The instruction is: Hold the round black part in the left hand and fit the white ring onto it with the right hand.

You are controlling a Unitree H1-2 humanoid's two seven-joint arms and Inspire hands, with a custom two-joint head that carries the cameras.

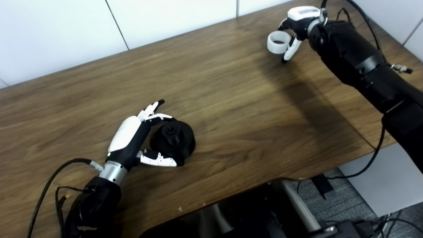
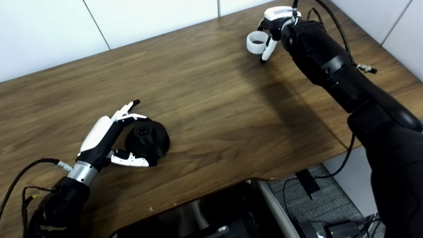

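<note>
Left robot hand at the round black part, right robot hand pinching the white ring far off

Near the table (image 1: 231, 109) front edge, the left robot hand (image 1: 140, 138) cups the round black part (image 1: 173, 138), fingers spread, thumb under it. Bare wood lies between. Far right, the right robot hand (image 2: 272, 24) pinches the white ring (image 2: 256, 42); the right eye view shows more floor beyond the table's edge

Between the left hand (image 1: 138, 138) and the right hand (image 1: 297, 26) the wooden surface (image 1: 231, 109) lies bare and wide. Only the round black part (image 1: 172, 138), cupped just beside the left hand, stands there; the wall (image 1: 66, 33) rises behind both.
</note>
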